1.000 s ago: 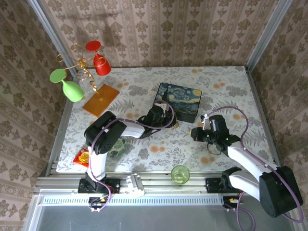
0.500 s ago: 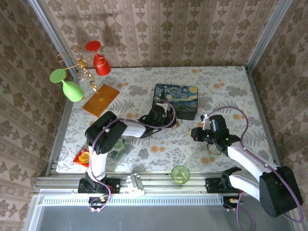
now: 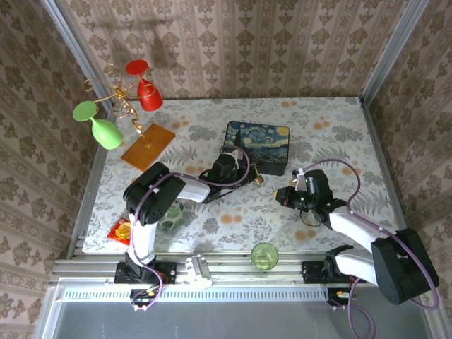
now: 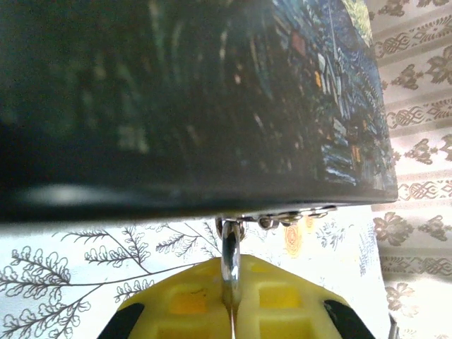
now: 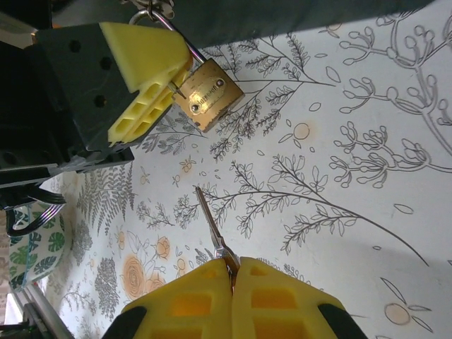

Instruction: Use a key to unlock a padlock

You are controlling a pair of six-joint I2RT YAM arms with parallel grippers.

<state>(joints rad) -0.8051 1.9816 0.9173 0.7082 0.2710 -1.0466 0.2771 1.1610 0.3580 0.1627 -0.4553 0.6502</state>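
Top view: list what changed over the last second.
The box turned square and shifted left, with the left gripper clamped on the padlock shackle. The right gripper, holding the key, edged left. The green cup stayed put.

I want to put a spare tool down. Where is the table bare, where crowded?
Bare: the far-right table, between the starry-night box and the right wall. Crowded: in front of the box, where left gripper, padlock and right gripper cluster.
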